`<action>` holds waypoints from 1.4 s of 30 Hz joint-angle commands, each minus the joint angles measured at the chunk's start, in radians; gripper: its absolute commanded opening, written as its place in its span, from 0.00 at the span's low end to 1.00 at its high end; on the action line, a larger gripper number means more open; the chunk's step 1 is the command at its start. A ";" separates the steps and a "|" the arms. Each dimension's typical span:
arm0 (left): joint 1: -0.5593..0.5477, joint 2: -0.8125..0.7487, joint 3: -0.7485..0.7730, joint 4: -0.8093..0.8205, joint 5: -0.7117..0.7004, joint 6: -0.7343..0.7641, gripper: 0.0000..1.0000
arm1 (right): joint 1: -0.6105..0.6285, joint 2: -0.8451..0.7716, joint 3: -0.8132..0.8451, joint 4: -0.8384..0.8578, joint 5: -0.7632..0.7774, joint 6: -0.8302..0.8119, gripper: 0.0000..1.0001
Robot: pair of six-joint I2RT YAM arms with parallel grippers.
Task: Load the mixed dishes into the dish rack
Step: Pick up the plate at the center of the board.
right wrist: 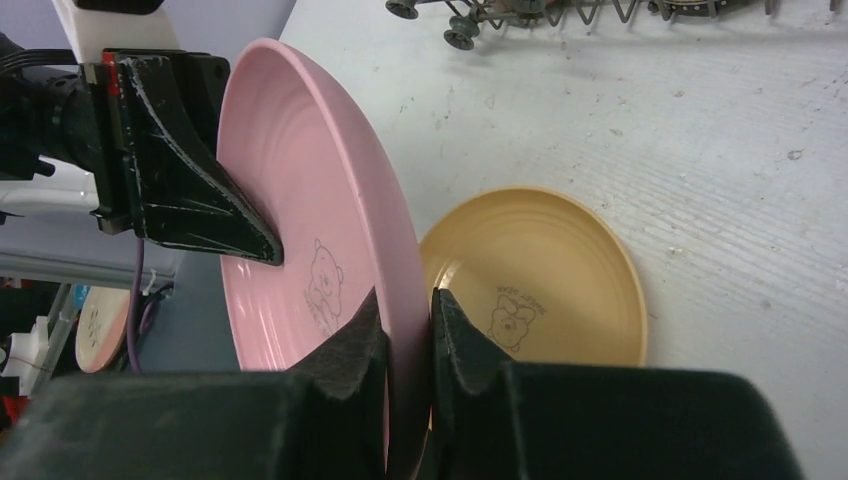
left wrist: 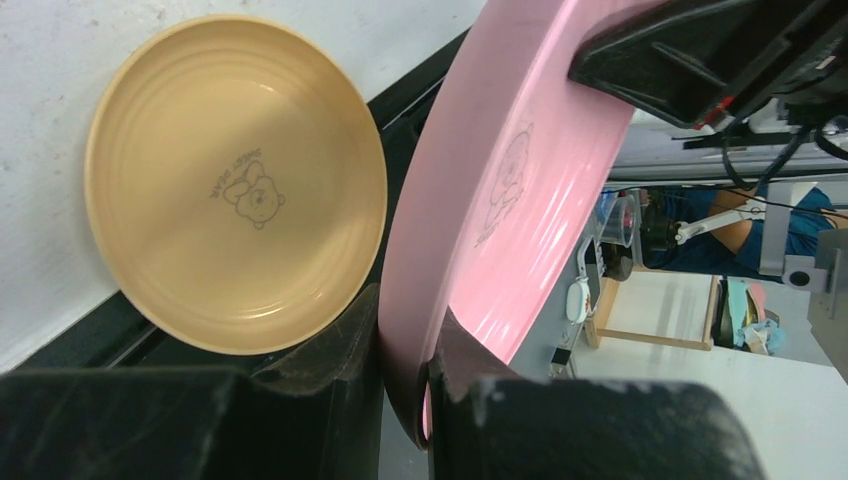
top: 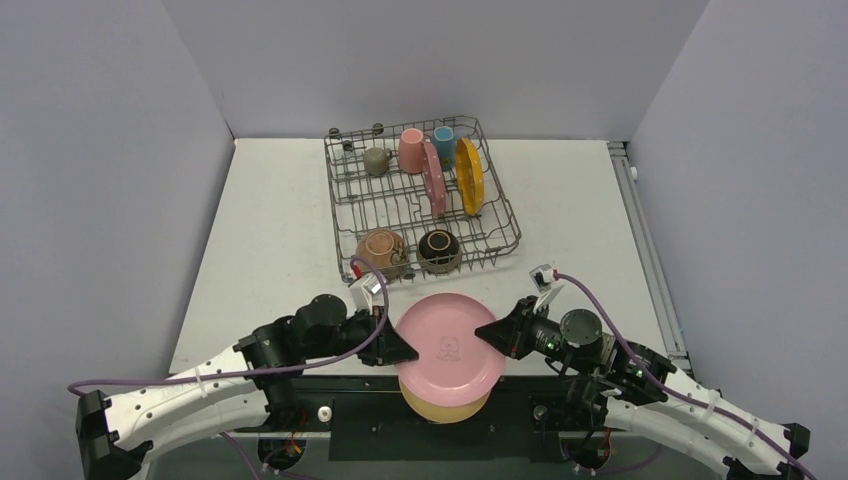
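Observation:
A pink plate point(top: 450, 345) hangs above the table's near edge, gripped from both sides. My left gripper point(top: 408, 352) is shut on its left rim, and the left wrist view shows the rim point(left wrist: 470, 230) pinched between the jaws of this gripper point(left wrist: 405, 400). On the opposite rim my right gripper point(top: 485, 335) is shut; the plate point(right wrist: 300, 230) sits squeezed in that gripper point(right wrist: 405, 320). A tan plate point(top: 445, 408) lies flat on the table under it. The dish rack point(top: 385, 205) stands further back.
In the rack stand a pink plate point(top: 433, 180) and an orange-yellow plate point(top: 469, 176) on edge, with grey-green point(top: 376, 160), pink point(top: 411, 150) and blue point(top: 444, 143) cups behind. A terracotta bowl point(top: 380, 250) and a dark brown bowl point(top: 439, 250) sit at its front.

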 commanded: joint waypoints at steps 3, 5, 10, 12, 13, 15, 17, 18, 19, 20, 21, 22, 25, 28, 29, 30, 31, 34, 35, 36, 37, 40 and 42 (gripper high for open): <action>0.047 -0.007 0.045 0.101 0.053 0.019 0.11 | -0.066 -0.010 -0.016 0.079 -0.115 0.001 0.00; 0.070 0.001 0.065 0.060 0.052 0.037 0.26 | -0.078 -0.002 -0.006 0.076 -0.107 -0.010 0.00; 0.166 0.031 0.172 -0.087 0.007 0.149 0.72 | -0.086 0.042 0.071 0.009 -0.025 -0.063 0.00; 0.209 0.049 0.217 -0.155 -0.025 0.197 0.84 | -0.089 0.061 0.104 -0.016 -0.003 -0.089 0.00; 0.223 0.057 0.231 -0.197 -0.048 0.213 0.87 | -0.089 0.074 0.126 -0.024 0.015 -0.105 0.00; 0.270 0.082 0.277 -0.247 -0.077 0.263 0.99 | -0.091 0.090 0.156 -0.049 0.052 -0.131 0.00; 0.326 0.111 0.321 -0.286 -0.103 0.307 0.97 | -0.093 0.104 0.181 -0.069 0.078 -0.151 0.00; 0.361 0.130 0.347 -0.294 -0.113 0.339 0.96 | -0.093 0.107 0.188 -0.079 0.090 -0.159 0.00; 0.380 0.140 0.360 -0.313 -0.138 0.349 0.96 | -0.095 0.113 0.200 -0.082 0.093 -0.168 0.00; 0.412 0.161 0.385 -0.322 -0.150 0.367 0.96 | -0.095 0.117 0.206 -0.088 0.099 -0.174 0.00; 0.430 0.171 0.396 -0.336 -0.174 0.375 0.96 | -0.096 0.123 0.219 -0.092 0.106 -0.182 0.00; 0.462 0.193 0.417 -0.342 -0.207 0.392 0.96 | -0.096 0.126 0.224 -0.099 0.110 -0.188 0.00; 0.529 0.248 0.453 -0.365 -0.256 0.418 0.96 | -0.098 0.139 0.253 -0.119 0.132 -0.211 0.00; 0.571 0.301 0.486 -0.367 -0.291 0.431 0.96 | -0.100 0.143 0.273 -0.141 0.147 -0.229 0.00; 0.589 0.328 0.492 -0.367 -0.297 0.436 0.96 | -0.101 0.143 0.276 -0.149 0.153 -0.232 0.00; 0.597 0.343 0.496 -0.364 -0.306 0.438 0.96 | -0.100 0.143 0.282 -0.153 0.157 -0.238 0.00; 0.614 0.371 0.500 -0.363 -0.307 0.438 0.96 | -0.100 0.142 0.284 -0.159 0.162 -0.241 0.00; 0.638 0.414 0.496 -0.337 -0.312 0.433 0.96 | -0.103 0.139 0.290 -0.173 0.171 -0.254 0.00; 0.646 0.435 0.491 -0.331 -0.310 0.429 0.96 | -0.103 0.139 0.290 -0.178 0.174 -0.256 0.00; 0.648 0.445 0.488 -0.320 -0.309 0.426 0.96 | -0.104 0.137 0.290 -0.180 0.176 -0.258 0.00; 0.653 0.465 0.482 -0.316 -0.310 0.423 0.96 | -0.103 0.136 0.289 -0.181 0.177 -0.259 0.00; 0.660 0.502 0.468 -0.293 -0.310 0.419 0.96 | -0.105 0.129 0.282 -0.184 0.178 -0.262 0.00; 0.663 0.525 0.453 -0.270 -0.301 0.417 0.96 | -0.107 0.123 0.276 -0.184 0.178 -0.263 0.00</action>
